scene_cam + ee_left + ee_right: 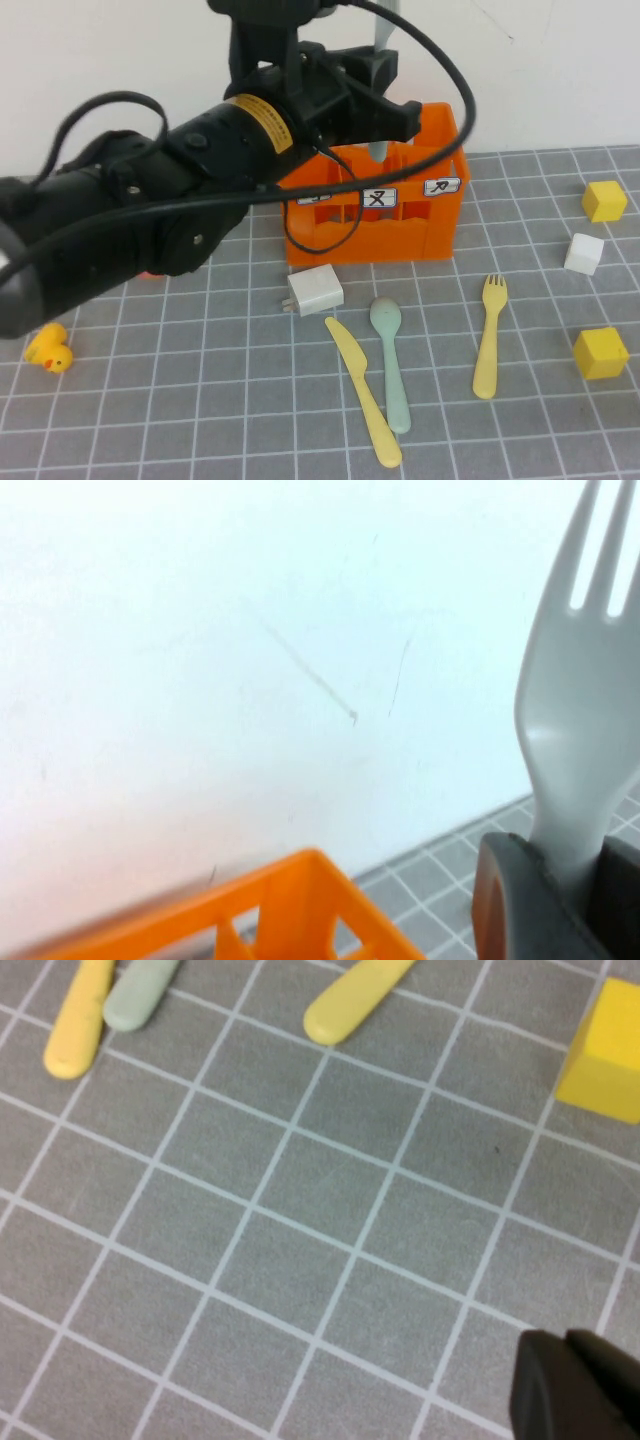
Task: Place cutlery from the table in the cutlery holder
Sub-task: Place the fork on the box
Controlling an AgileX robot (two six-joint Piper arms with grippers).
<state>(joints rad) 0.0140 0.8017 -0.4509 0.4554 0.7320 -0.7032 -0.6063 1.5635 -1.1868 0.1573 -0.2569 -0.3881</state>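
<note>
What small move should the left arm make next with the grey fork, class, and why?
Probably lower it. The left gripper holds the grey fork upright over the orange crate, handle tip well above its rim. The right gripper, shut, hovers over the table.

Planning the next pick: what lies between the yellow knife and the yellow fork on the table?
In the high view, only the pale green spoon, close beside the yellow knife; then bare tiles up to the yellow fork.
</note>
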